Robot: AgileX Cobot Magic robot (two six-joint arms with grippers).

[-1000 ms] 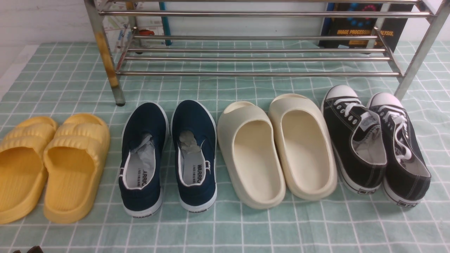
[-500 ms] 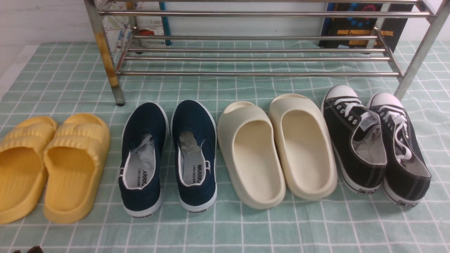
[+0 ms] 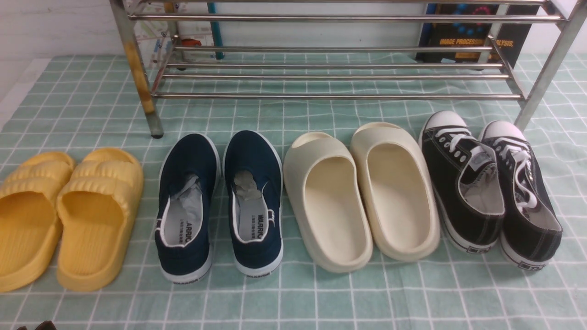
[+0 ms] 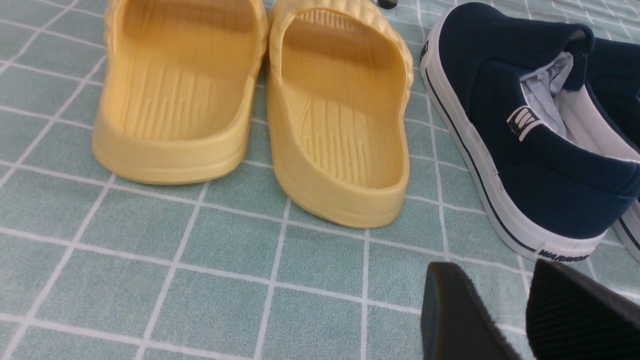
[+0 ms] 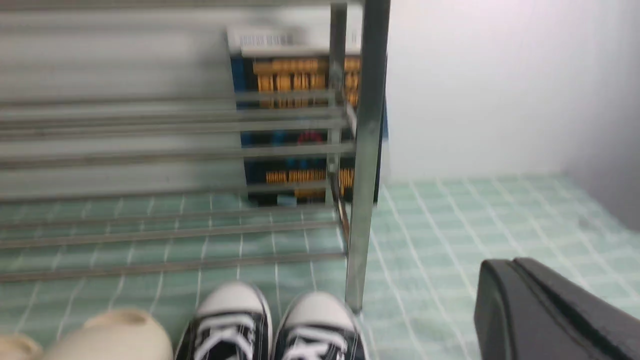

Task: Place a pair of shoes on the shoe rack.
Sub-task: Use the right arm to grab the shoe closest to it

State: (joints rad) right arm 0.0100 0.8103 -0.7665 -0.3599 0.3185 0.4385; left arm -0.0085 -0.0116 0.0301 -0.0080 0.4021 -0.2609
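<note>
The black sneakers (image 3: 490, 190) look light, their canvas soft; I'd pinch the firmer heel collar. My left fingers (image 4: 460, 315) stand slightly apart; right fingers (image 5: 540, 310), shut.

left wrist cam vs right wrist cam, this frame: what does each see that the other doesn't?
Left wrist only: the yellow slippers, the navy slip-ons and the left gripper, fingers apart and empty. Right wrist only: the shoe rack, the toe ends of the black sneakers, a cream slipper, a book behind the rack, and part of the right gripper. Both: the green checked cloth.
</note>
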